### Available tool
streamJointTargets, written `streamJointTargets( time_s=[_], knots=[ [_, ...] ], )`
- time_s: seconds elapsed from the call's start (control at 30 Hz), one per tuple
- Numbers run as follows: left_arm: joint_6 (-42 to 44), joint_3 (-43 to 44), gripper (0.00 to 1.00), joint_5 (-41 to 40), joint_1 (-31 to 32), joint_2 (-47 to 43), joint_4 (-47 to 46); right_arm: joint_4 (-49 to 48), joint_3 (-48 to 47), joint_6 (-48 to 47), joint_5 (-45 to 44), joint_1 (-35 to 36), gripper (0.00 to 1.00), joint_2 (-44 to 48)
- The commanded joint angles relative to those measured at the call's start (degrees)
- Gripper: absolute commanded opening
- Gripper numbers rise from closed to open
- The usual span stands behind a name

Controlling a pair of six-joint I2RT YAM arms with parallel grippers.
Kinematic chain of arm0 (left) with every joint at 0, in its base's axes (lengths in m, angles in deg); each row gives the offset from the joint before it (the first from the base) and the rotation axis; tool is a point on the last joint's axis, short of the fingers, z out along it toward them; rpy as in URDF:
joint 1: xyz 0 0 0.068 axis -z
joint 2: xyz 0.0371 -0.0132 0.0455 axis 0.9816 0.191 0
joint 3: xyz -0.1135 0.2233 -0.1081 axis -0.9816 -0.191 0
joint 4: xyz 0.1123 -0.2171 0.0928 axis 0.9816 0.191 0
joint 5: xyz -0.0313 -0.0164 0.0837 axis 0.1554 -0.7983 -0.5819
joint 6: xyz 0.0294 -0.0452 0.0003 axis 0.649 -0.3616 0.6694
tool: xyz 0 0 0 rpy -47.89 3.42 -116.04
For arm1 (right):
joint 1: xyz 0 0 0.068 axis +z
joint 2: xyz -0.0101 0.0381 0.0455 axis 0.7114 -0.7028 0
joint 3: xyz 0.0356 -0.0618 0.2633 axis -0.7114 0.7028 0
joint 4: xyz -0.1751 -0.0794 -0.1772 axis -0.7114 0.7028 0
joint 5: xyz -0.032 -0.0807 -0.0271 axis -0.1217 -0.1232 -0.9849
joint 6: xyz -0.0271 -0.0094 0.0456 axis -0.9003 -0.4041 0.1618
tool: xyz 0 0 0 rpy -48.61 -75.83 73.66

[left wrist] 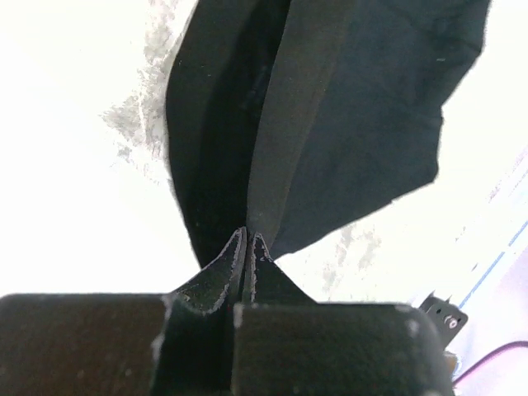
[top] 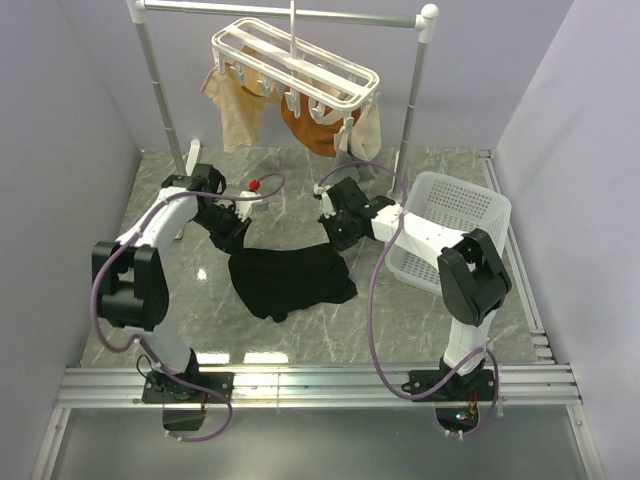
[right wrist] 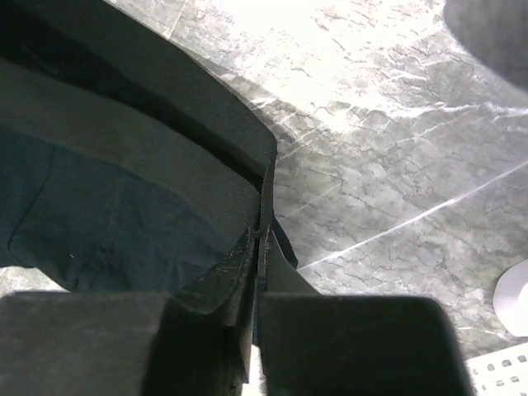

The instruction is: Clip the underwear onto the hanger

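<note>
The black underwear (top: 290, 280) hangs stretched between both grippers just above the marble floor. My left gripper (top: 232, 238) is shut on its left waistband corner, and the fabric (left wrist: 330, 132) runs out from the pinched fingertips. My right gripper (top: 338, 236) is shut on the right waistband corner, with the waistband (right wrist: 140, 140) folded at the tips. The white hanger (top: 295, 62) hangs from the rail at the back, well above and behind both grippers, with tan and orange garments clipped to it.
A white laundry basket (top: 450, 225) stands right of the right arm. The metal rail stand's posts (top: 165, 90) rise at back left and back right. A small red object (top: 256, 185) shows at the wrist mount of the left gripper. Grey walls close in both sides.
</note>
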Motion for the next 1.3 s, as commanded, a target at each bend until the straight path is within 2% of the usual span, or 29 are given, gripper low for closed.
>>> streamJointTargets(
  time_s=[0.0, 0.03, 0.13, 0.23, 0.43, 0.67, 0.97, 1.1, 1.27],
  knots=[
    [4.7, 0.3, 0.00, 2.3, -0.3, -6.2, 3.7, 0.1, -2.2, -0.1, 0.8, -0.9, 0.08, 2.7],
    [5.8, -0.3, 0.00, 1.7, -0.4, -6.7, 3.7, 0.1, -2.3, 0.0, 1.1, -1.1, 0.19, 2.6],
    [9.9, -3.1, 0.00, 0.0, -0.8, -7.8, 4.8, 0.3, -2.9, 0.8, 3.3, -2.3, 0.37, 1.3],
    [14.9, -6.5, 0.00, -1.2, -1.2, -11.6, 4.0, 0.9, -4.2, 3.3, 7.1, -4.4, 0.45, -0.4],
    [22.4, -11.7, 0.00, -0.9, -1.0, -20.1, 1.9, 1.8, -7.3, 7.9, 13.7, -7.4, 0.45, -4.6],
    [24.0, -16.1, 0.00, -4.6, 3.8, -25.8, -1.3, 1.9, -12.7, 11.2, 18.2, -7.3, 0.43, -11.5],
    [23.6, -17.4, 0.00, -6.7, 6.9, -26.7, -2.8, -0.5, -17.0, 14.8, 20.3, -7.5, 0.42, -19.3],
    [22.8, -17.1, 0.00, -7.0, 7.2, -26.4, -3.7, -1.1, -16.8, 15.5, 23.4, -7.4, 0.38, -22.2],
    [21.4, -17.1, 0.00, -7.0, 7.4, -25.8, -5.3, -2.7, -15.3, 16.6, 31.2, -7.4, 0.35, -23.3]
  ],
)
